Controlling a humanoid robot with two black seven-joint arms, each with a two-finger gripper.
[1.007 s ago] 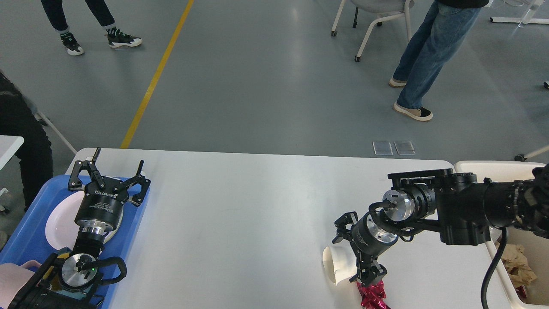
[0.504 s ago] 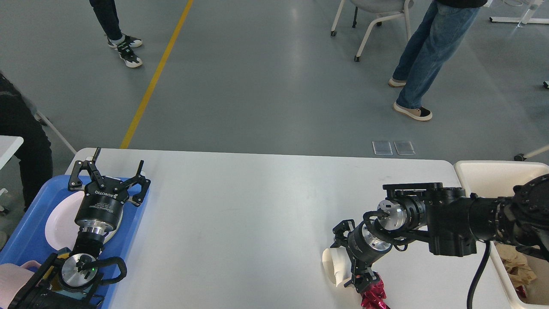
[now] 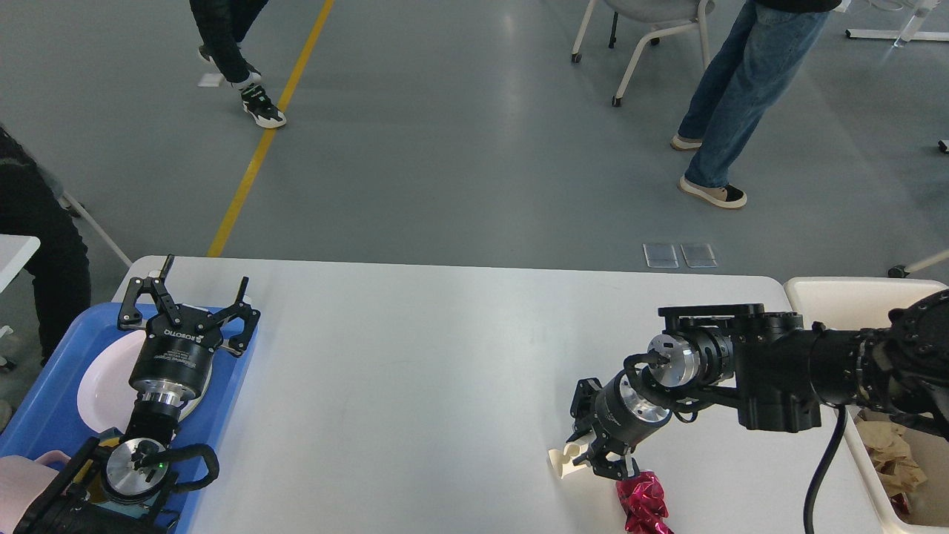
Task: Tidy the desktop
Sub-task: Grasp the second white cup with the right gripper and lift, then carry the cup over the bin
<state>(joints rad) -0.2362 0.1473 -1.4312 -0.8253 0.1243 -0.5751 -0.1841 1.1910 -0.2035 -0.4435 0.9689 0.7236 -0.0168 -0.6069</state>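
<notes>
White desktop [image 3: 445, 356] fills the lower frame, grey floor [image 3: 460, 133] above. Right gripper [image 3: 593, 460] now clamps the squashed paper cup [image 3: 561, 461]; left gripper [image 3: 189, 300] unchanged, fingers apart.

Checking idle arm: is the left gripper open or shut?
Open. The left gripper shows its two fingers spread wide apart, nothing between them, above the blue tray.
</notes>
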